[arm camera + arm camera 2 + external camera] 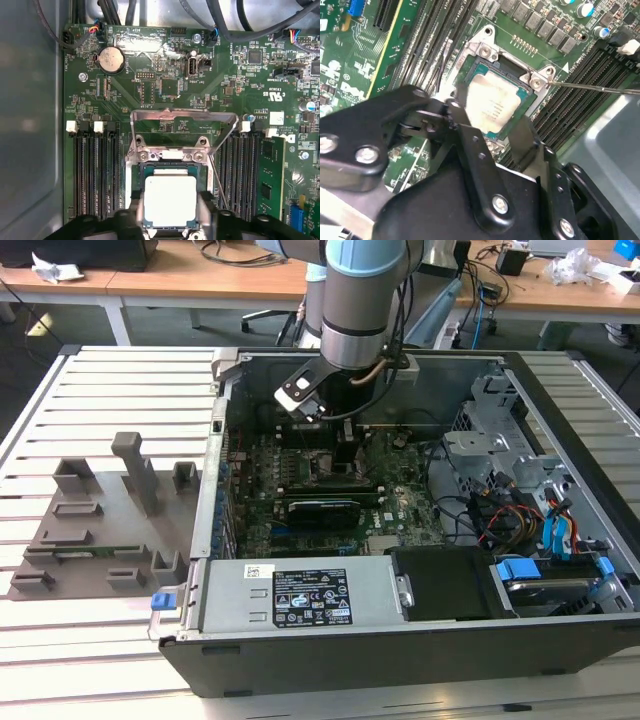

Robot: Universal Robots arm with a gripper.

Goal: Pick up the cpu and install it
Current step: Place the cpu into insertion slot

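The cpu (170,200), a small square chip with a pale silver top, lies inside the socket frame (135,165) on the green motherboard (225,100). In both wrist views my black fingers (137,212) stand at two opposite sides of the chip. My gripper (171,216) is closing around the cpu (492,102), and its dark body (470,200) covers the near part of the socket. In the exterior view the arm reaches down into the open computer case, where the gripper (340,465) sits low over the board.
The socket's metal load plate (182,117) stands flipped open and its thin lever (600,87) sticks out sideways. Memory slots (95,170) flank the socket. A power supply (300,595), cables and a drive cage (510,440) fill the case. Grey holder blocks (100,520) stand outside.
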